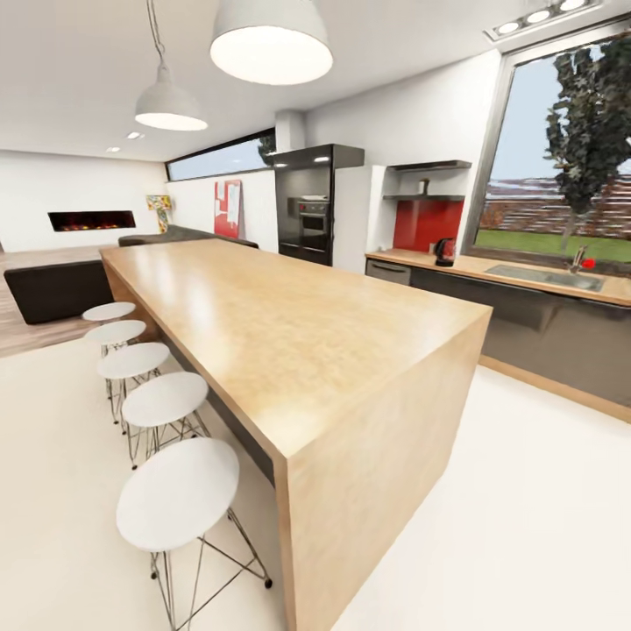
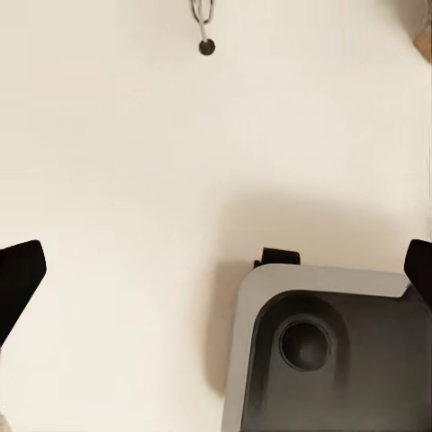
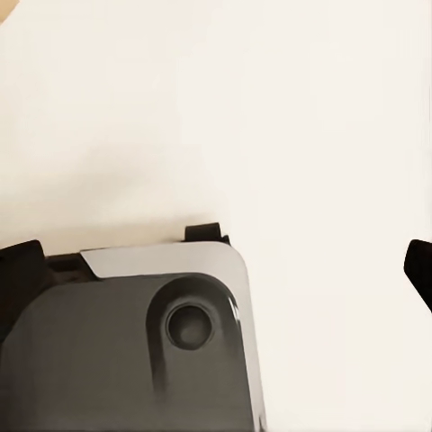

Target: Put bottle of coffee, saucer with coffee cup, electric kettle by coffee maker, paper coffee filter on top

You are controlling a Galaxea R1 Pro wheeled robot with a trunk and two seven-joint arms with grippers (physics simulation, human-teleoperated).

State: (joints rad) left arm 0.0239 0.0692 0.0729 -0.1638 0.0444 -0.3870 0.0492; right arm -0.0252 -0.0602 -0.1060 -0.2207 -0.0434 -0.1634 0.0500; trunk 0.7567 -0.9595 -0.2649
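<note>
The kitchen countertop (image 1: 473, 264) runs along the far right wall under the window, with its steel sink (image 1: 545, 277) set in. A small rounded dark object with a red tint, likely the electric kettle (image 1: 445, 251), stands on its left part. On the kitchen shelf (image 1: 428, 196) above sits a tiny dark item, likely the bottle of coffee. The coffee maker, paper coffee filter, saucer and coffee cup are out of view. My left gripper (image 2: 216, 274) and right gripper (image 3: 216, 270) hang open over the pale floor, nothing between their fingers.
The big wooden island bar (image 1: 289, 324) fills the middle, with several white stools (image 1: 178, 492) along its left side. White floor stretches between the island and the grey cabinets (image 1: 543, 337). A black oven column (image 1: 307, 206) stands behind. My grey base (image 2: 333, 351) shows below the grippers.
</note>
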